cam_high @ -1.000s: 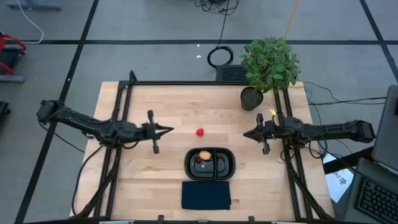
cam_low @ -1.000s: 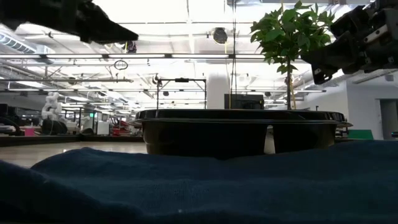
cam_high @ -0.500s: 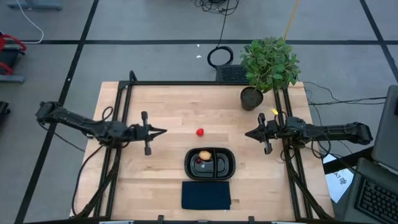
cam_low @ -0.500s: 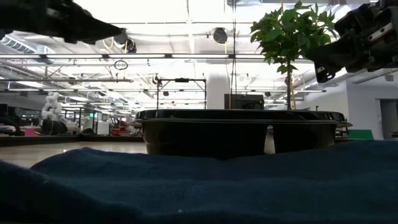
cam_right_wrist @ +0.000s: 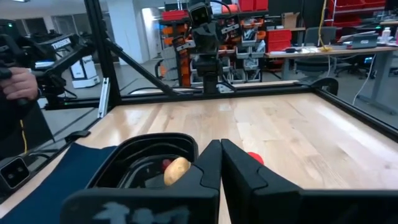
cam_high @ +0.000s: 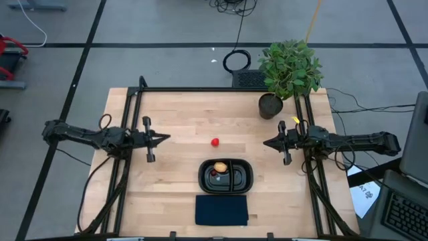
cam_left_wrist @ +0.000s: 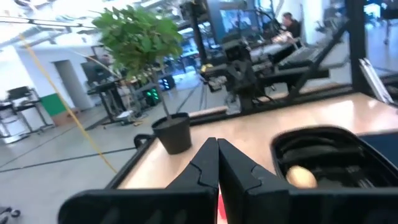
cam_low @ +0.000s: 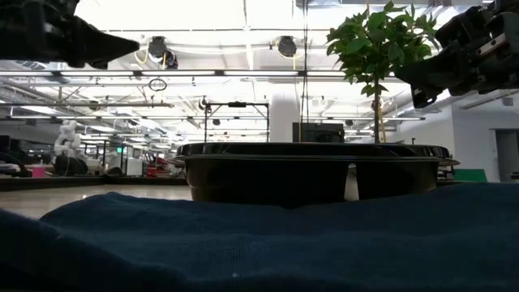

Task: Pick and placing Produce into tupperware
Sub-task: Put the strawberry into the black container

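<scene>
A bright red ball (cam_high: 215, 142) rests on the bare wood, far of the black oval tupperware (cam_high: 242, 176). In the tupperware's left compartment lie a tan-orange ball (cam_high: 220, 167) and a tinier dark red piece (cam_high: 215, 173). My left gripper (cam_high: 167, 137) is shut and hovers left of the red ball, pointing right. My right gripper (cam_high: 265, 143) is shut and hovers right of it, pointing left. The right wrist view shows the red ball (cam_right_wrist: 255, 158), the tan-orange ball (cam_right_wrist: 176, 170) and the tupperware (cam_right_wrist: 143, 155) past the shut fingers. The left wrist view shows the tupperware (cam_left_wrist: 323, 155) with the tan-orange ball (cam_left_wrist: 303, 177).
A flat dark blue rectangle (cam_high: 221, 209) lies near of the tupperware and fills the low view's foreground (cam_low: 259, 243). A potted plant (cam_high: 289, 70) stands at the far right corner. Black frame rails run along the table's left, far and right sides. A person's arm (cam_right_wrist: 18, 84) shows beyond the table.
My left gripper has drawn back toward the table's left edge, away from the red ball, staying shut and level. The produce and the tupperware have stayed in place.
</scene>
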### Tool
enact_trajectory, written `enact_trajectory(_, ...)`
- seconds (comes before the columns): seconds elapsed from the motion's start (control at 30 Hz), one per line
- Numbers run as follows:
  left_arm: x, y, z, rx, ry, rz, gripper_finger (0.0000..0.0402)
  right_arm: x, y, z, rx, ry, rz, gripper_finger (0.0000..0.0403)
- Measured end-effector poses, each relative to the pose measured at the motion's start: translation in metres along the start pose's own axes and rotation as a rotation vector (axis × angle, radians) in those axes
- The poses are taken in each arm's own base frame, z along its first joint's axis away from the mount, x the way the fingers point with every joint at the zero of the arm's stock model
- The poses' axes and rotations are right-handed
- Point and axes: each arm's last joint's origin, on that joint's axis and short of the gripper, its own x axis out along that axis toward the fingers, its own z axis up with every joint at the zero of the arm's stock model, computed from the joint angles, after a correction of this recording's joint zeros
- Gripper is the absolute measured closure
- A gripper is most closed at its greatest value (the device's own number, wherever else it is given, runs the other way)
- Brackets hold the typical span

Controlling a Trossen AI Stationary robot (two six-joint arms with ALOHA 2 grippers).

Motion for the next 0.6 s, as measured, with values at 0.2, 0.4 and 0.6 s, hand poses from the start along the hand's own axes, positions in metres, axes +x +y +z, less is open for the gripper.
enact_trajectory(0.2, -0.008, 0.001, -0.003, -0.011, 0.015, -0.024, 0.0402, 0.0, 0.0, 0.0, 0.0, 0.004, 0.0, 0.0403)
enact_trajectory(0.4, -0.011, -0.001, -0.008, 0.005, 0.062, -0.064, 0.0402, 0.0, 0.0, -0.001, 0.001, 0.008, 0.0, 0.0403)
enact_trajectory(0.6, -0.016, -0.001, -0.011, 0.017, 0.092, -0.052, 0.0402, 0.0, 0.0, -0.002, 0.007, 0.021, -0.003, 0.0403)
